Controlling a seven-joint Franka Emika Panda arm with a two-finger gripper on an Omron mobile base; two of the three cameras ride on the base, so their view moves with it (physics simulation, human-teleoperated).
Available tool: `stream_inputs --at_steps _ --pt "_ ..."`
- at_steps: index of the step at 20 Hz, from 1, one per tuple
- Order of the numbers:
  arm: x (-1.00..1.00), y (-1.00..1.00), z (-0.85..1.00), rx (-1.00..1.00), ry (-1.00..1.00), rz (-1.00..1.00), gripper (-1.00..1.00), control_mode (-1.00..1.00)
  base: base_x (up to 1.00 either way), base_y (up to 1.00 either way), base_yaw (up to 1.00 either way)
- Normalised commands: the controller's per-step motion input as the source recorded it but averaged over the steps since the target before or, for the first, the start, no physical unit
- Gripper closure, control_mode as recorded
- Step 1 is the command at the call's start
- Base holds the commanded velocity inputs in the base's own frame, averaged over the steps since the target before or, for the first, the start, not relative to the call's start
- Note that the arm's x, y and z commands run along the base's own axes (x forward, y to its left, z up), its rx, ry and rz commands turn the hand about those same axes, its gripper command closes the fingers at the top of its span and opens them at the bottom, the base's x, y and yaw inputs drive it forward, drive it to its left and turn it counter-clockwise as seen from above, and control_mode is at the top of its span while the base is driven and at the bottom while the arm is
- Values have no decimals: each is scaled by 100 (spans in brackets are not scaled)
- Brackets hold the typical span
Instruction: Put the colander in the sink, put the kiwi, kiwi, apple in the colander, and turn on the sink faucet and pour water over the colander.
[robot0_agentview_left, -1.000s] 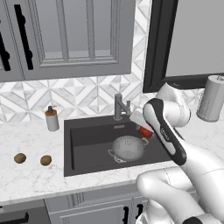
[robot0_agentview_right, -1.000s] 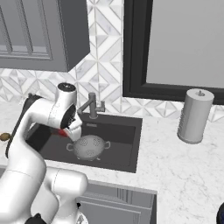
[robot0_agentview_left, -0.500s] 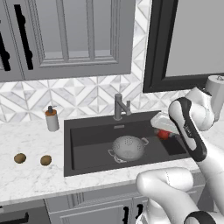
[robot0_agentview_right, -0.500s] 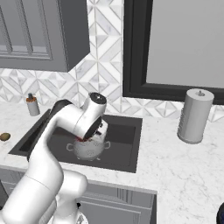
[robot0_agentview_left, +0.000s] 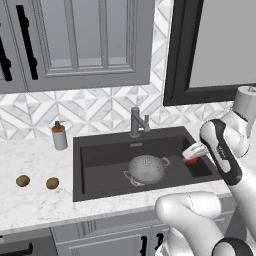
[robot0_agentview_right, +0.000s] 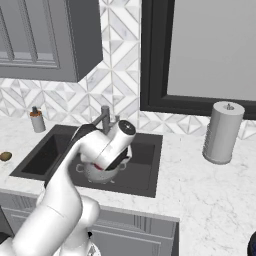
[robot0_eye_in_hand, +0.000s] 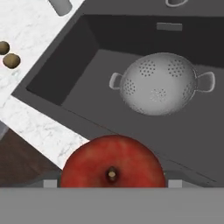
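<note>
1. In your hand view the apple (robot0_eye_in_hand: 113, 162) sits right at the gripper, stem dimple facing the camera; the finger tips show just beside it, at either side of its lower edge. The jaws stand wide, about the apple's width, so read it as grasping the apple.
2. Your left base view shows what the hand view cannot: the gripper (robot0_agentview_left: 192, 153) hangs over the right end of the sink (robot0_agentview_left: 100, 181), with the red fruit (robot0_agentview_left: 193, 160) just under its white hand, to the right of the colander (robot0_agentview_left: 146, 169).
3. In the right base view the arm crosses in front of the colander (robot0_agentview_right: 89, 172), and only a sliver of red shows beneath the hand (robot0_agentview_right: 100, 167).
4. One colander: it stands upright on the sink floor, open mouth up, both loop handles showing in the hand view (robot0_eye_in_hand: 159, 84).
5. Two kiwis (robot0_agentview_left: 22, 180) (robot0_agentview_left: 52, 183) lie side by side on the counter, left of the sink and well apart from it.
6. One sink faucet (robot0_agentview_left: 136, 121) stands at the sink's back rim; one soap dispenser (robot0_agentview_left: 59, 136) stands left of it.
7. One paper towel roll (robot0_agentview_right: 223, 132) stands upright, right of the sink.
8. The counter (robot0_agentview_left: 30, 210) is white marble, the backsplash (robot0_agentview_left: 95, 111) patterned tile, with grey cabinets (robot0_agentview_left: 75, 40) above the sink.
</note>
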Motion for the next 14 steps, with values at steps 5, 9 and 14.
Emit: stream_inputs --at_steps 5,9,14 --pt "34 0 -28 -12 -2 34 100 -100 0 0 0" --pt "26 0 -23 -1 -10 21 100 -100 0 0 0" --pt "30 5 -14 0 -8 9 100 -100 0 0 0"
